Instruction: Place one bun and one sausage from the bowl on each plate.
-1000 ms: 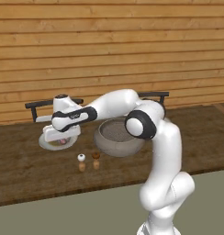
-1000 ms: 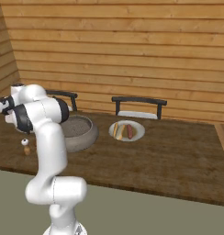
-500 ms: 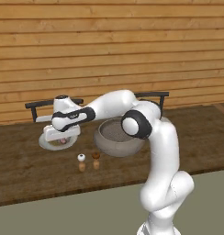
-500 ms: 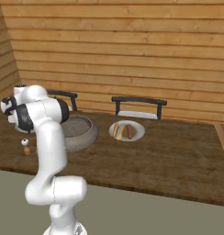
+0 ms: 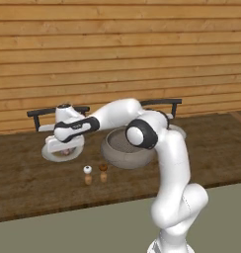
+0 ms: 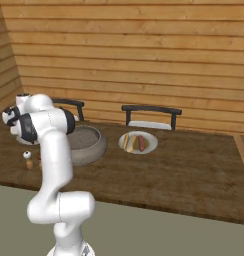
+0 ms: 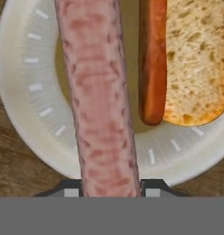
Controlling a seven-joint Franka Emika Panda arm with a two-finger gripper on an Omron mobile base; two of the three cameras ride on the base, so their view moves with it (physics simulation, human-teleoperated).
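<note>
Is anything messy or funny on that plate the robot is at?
Nothing is spilled or broken. The tool holds a sausage over the plate, beside a bun lying neatly there.

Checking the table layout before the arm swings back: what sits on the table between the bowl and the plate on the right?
Nothing: in the right base view, bare table separates the bowl from the plate.

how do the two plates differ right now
The left plate lies under the claw, which grips a sausage above it beside a bun. The right plate sits apart, with bun and sausage both lying on it. Both are round and white.
</note>
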